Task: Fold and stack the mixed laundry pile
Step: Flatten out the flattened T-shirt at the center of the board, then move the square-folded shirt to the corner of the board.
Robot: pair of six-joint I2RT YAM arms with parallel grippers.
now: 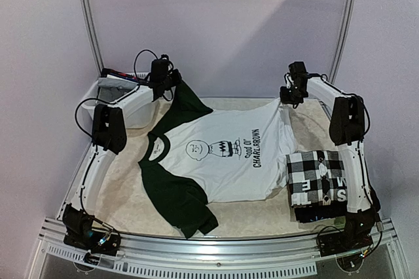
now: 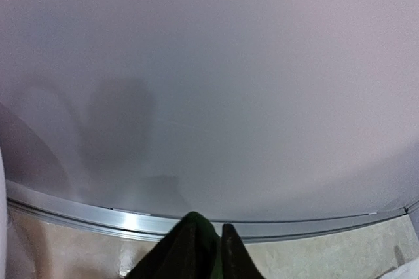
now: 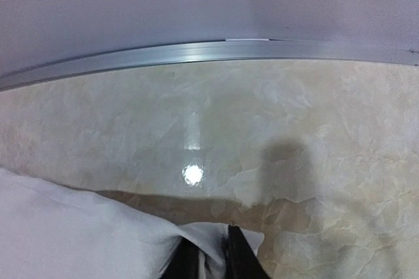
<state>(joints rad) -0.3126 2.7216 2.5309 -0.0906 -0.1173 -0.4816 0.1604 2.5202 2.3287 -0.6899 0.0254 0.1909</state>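
Left hand [image 1: 160, 82] and right hand [image 1: 294, 93] on T-shirt [image 1: 222, 167], marbled table [image 1: 124, 190], lilac wall [image 1: 216, 23]

We've got the shirt [image 1: 216, 154] spread on the table [image 1: 124, 194], folded stack [image 1: 317, 177] just right of it, basket [image 1: 131, 102] back left.

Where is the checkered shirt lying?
Top view: the checkered shirt lies folded at the near right, on a black garment, between the white T-shirt and the right arm.

left tool [image 2: 213, 259] and right tool [image 3: 213, 260] cropped by bottom edge, black piece [image 1: 330, 195] partly under checkered shirt [image 1: 314, 171]
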